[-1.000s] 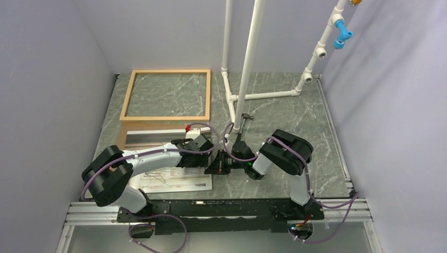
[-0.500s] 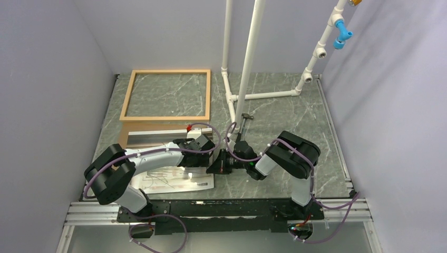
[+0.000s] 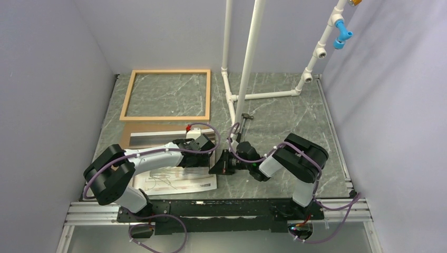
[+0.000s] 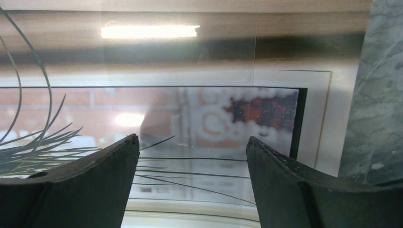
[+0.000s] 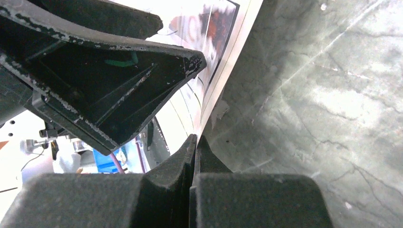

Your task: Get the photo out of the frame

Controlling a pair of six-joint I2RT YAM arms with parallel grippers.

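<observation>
Nearer than the rectangular light-wood frame [image 3: 171, 71], the white-bordered pink-beige paper photo [image 3: 176, 183] lies on the grey marbled desk [image 3: 284, 113]. The left fingers [image 4: 95, 180] are spread open above it, and the right fingers [image 5: 178, 164] are closed on its edge.

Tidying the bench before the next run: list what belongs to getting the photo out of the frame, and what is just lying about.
Job: photo; frame; right end effector, shut at the photo's edge; left end effector, open above it.
Lying about: brown board; white pipes; small dark tool.
</observation>
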